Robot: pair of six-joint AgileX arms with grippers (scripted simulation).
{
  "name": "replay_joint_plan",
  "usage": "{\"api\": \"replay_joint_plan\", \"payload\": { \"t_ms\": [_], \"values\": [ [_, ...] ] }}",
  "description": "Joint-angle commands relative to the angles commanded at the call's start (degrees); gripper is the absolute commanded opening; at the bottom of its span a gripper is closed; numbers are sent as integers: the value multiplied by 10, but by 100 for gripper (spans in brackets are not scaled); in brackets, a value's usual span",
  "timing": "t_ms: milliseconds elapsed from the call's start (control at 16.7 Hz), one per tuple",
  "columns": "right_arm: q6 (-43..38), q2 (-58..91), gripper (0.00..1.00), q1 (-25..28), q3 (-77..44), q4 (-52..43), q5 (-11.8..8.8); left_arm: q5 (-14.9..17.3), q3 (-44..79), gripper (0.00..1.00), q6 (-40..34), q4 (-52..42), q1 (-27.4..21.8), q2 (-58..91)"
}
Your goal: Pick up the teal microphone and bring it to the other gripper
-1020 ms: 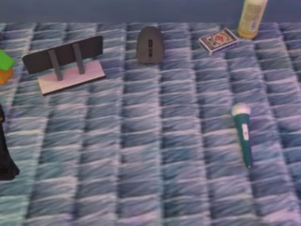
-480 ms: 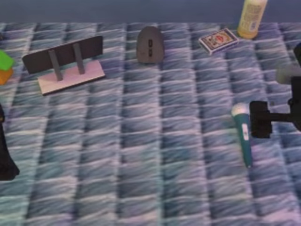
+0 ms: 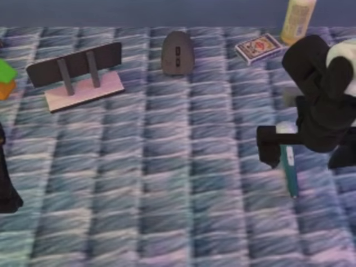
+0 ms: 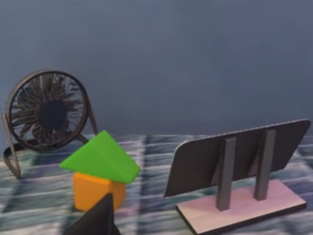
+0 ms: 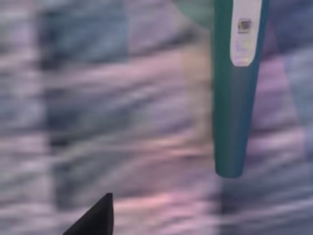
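Near the right edge of the table, the teal microphone (image 3: 290, 167) lies flat on the blue checked cloth (image 3: 183, 183). Its white head points toward the far edge and its thin tail points toward the near edge. Nothing is lifting it yet.

The right gripper (image 3: 271, 146) is right over the head end of the microphone, hiding most of the white part from above. I think it is there to line up for a grab. Its fingers are wide apart, one on each side of the microphone. In the right wrist view the teal handle (image 5: 235, 98) with its little white mark is at the upper right, and one black fingertip (image 5: 95, 218) shows well off to one side of it, not touching.

The left gripper (image 3: 6, 194) waits at the left edge of the table, well apart from the microphone. It is the one that should get the microphone later. I cannot tell its state; only one dark tip (image 4: 98, 220) shows in its own wrist view.

Other things sit along the far edge, out of the way: a dark stand on a pale base (image 3: 78, 75), a grey mouse (image 3: 177, 52), a card box (image 3: 258, 47), a yellow bottle (image 3: 297, 21), and a green and orange block (image 3: 5, 78). A small fan (image 4: 46, 112) stands behind the block.
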State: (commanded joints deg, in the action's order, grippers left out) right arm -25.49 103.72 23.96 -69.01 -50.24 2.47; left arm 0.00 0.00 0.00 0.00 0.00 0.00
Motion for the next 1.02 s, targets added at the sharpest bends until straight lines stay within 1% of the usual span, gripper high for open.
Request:
{"api": "replay_joint_plan", "payload": {
  "t_ms": [420, 540, 840, 1020],
  "values": [
    [1, 7, 100, -2, 4, 9, 0, 0, 0, 100, 0, 0, 0, 0],
    [2, 29, 100, -2, 16, 42, 0, 0, 0, 100, 0, 0, 0, 0],
    [3, 109, 100, -5, 62, 176, 0, 0, 0, 100, 0, 0, 0, 0],
    [4, 133, 100, -6, 76, 208, 0, 0, 0, 100, 0, 0, 0, 0]
  ]
}}
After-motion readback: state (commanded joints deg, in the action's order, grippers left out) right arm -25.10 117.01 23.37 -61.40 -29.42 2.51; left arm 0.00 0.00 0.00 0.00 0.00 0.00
